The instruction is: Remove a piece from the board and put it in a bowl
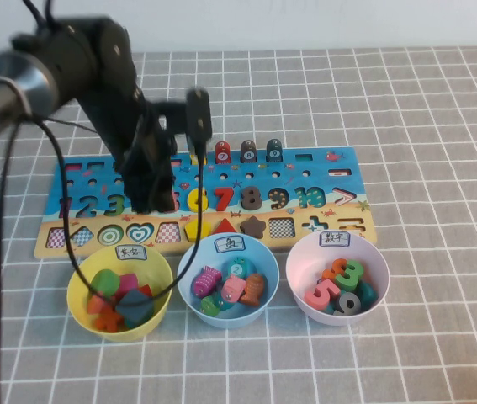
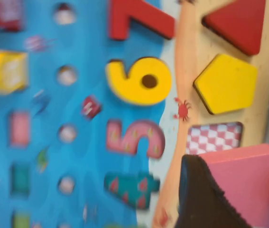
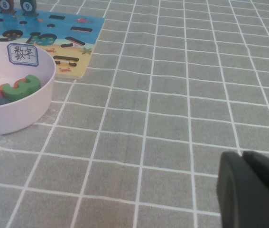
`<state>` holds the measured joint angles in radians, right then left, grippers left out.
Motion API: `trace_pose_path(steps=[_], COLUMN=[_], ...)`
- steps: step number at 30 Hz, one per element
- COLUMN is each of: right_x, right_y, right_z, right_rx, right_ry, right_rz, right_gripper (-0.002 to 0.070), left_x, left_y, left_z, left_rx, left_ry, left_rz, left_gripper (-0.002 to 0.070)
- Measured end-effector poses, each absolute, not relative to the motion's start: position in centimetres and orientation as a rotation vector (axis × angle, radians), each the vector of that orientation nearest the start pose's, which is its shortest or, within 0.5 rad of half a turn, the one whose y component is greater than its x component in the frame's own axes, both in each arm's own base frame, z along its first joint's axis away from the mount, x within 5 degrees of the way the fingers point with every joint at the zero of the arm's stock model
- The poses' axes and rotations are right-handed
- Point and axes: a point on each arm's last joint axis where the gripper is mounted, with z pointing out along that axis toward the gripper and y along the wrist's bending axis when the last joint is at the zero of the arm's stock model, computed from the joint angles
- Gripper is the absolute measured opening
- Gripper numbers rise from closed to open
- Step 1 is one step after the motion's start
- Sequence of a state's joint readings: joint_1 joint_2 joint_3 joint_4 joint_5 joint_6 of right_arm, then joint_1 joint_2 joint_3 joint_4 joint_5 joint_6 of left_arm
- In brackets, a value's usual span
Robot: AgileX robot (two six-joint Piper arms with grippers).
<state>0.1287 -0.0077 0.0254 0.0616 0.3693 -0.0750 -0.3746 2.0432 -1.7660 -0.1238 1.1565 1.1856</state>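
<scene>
Left gripper (image 1: pixel 156 200) hung low over the board (image 1: pixel 331 181), its fingers (image 2: pixel 205 199) pinching the pink piece (image 2: pixel 250 183). By the left wrist view the piece sat lifted clear of its checkered cut-out (image 2: pixel 215 137), which lay open just beyond it. Next past that cut-out sat the yellow pentagon (image 2: pixel 227 83), then the red triangle (image 2: pixel 236 23). Across the sandy strip from the gripper lay the number row: a yellow 6 (image 2: pixel 139 80), a red 7 (image 2: pixel 139 19), and an empty pink 5 recess (image 2: pixel 134 137).

From the high view, the yellow bowl (image 1: pixel 78 290) stood near the gripper on the robot's side of the board, already holding several coloured pieces, with a white label (image 1: pixel 131 251) on its rim. To its right sat the blue bowl (image 1: pixel 263 261), and further right the pink bowl (image 1: pixel 301 269) with numbers in it.

Right gripper (image 3: pixel 253 190) hovered low over the grey grid mat (image 3: pixel 172 95), well apart from the left one, and only a dark edge of it showed in its wrist view; its fingers were together
</scene>
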Motion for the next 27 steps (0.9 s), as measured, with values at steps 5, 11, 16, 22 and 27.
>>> trace_pose_path(steps=[5,11,16,22,27], right_x=[5.2,5.2,5.2,5.2,5.2], right_y=[0.9,0.9,0.9,0.9,0.9], right_z=[17.2,17.2,17.2,17.2,17.2], right_rx=[-0.152,-0.152,-0.152,-0.152,-0.152], right_ry=[1.865,1.865,1.865,1.865,1.865], right_rz=[0.097,0.097,0.097,0.097,0.097], right_gripper=[-0.0017,-0.0017,-0.0017,-0.0017,-0.0017], left_x=[38.1,36.1,35.6,35.6,35.4], left_y=[-16.1,-15.2,-14.4,-13.8,-13.7], left_z=[29.6,33.8,34.8,35.1,35.4], left_rx=[1.693,1.412,1.233,1.084,1.019], left_ry=[2.237,2.336,2.435,2.501,2.518], left_rz=[-0.038,-0.051,-0.002,0.045,0.032], left_gripper=[0.0283,0.0283,0.0283,0.0283,0.0283])
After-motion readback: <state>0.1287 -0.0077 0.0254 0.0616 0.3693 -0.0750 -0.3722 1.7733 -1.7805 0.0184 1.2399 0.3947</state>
